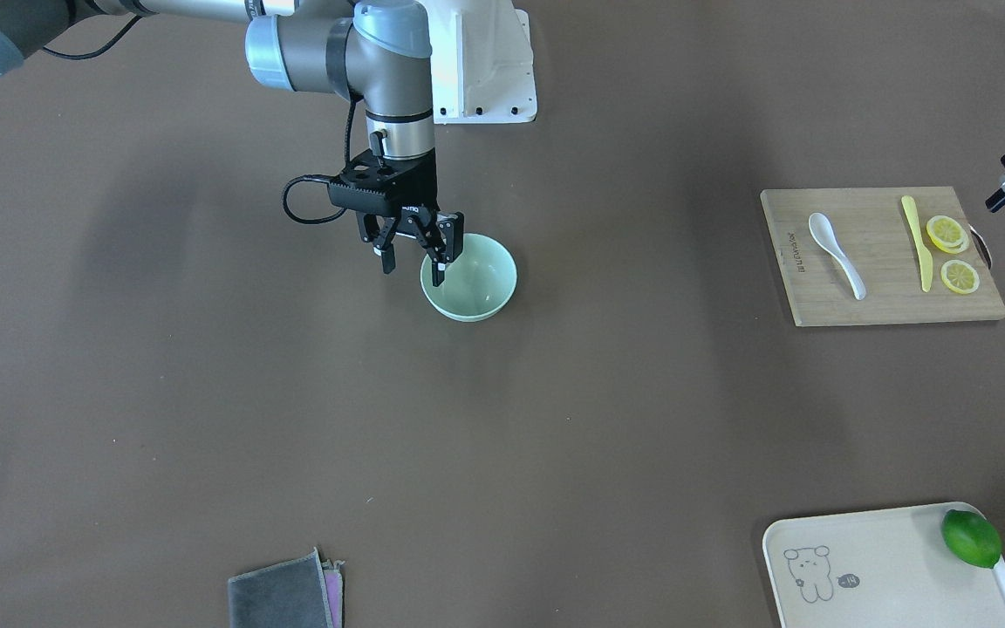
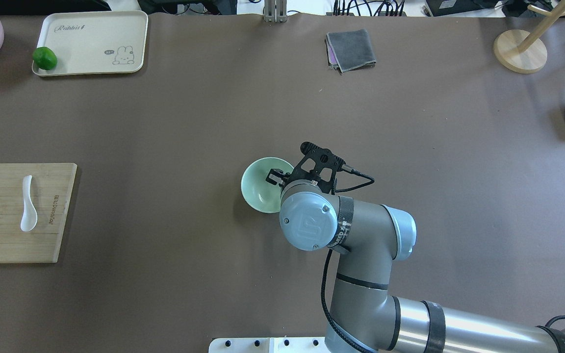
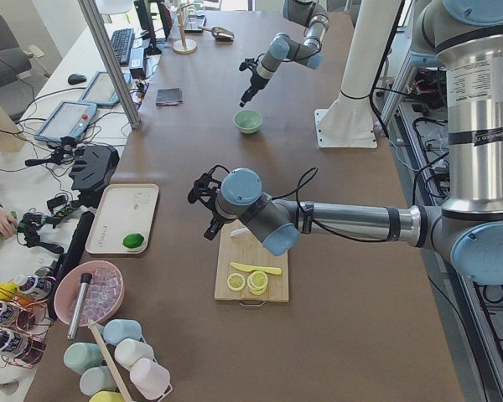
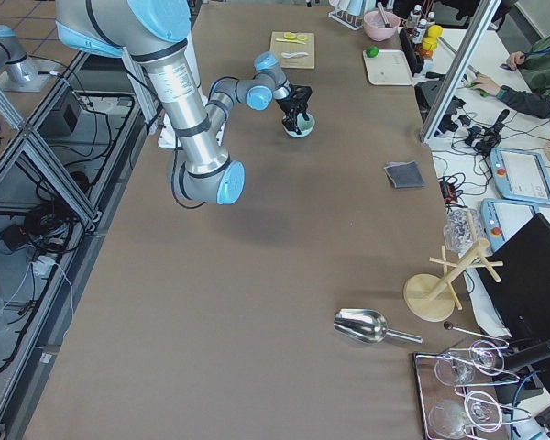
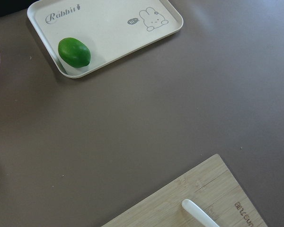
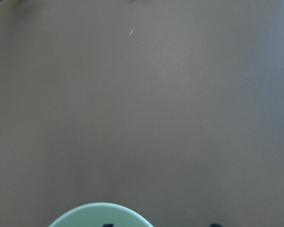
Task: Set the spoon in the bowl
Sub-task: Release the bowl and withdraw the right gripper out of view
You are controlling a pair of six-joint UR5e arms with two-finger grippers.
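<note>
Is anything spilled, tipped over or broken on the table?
No, nothing stands out. The bowl sits upright, with the right gripper open astride its rim. The spoon lies flat on the cutting board beside the knife and lemon slices, and the lime rests on the tray.

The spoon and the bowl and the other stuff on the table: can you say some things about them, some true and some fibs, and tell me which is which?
1. The spoon is in the bowl. False: it lies on the wooden board, and nothing lies in the bowl.
2. The right pincer is at the bowl's rim, jaws open. True.
3. The yellow knife lies between the spoon and the lemon slices. True.
4. The lime sits on the wooden board. False: it sits on the tray.
</note>
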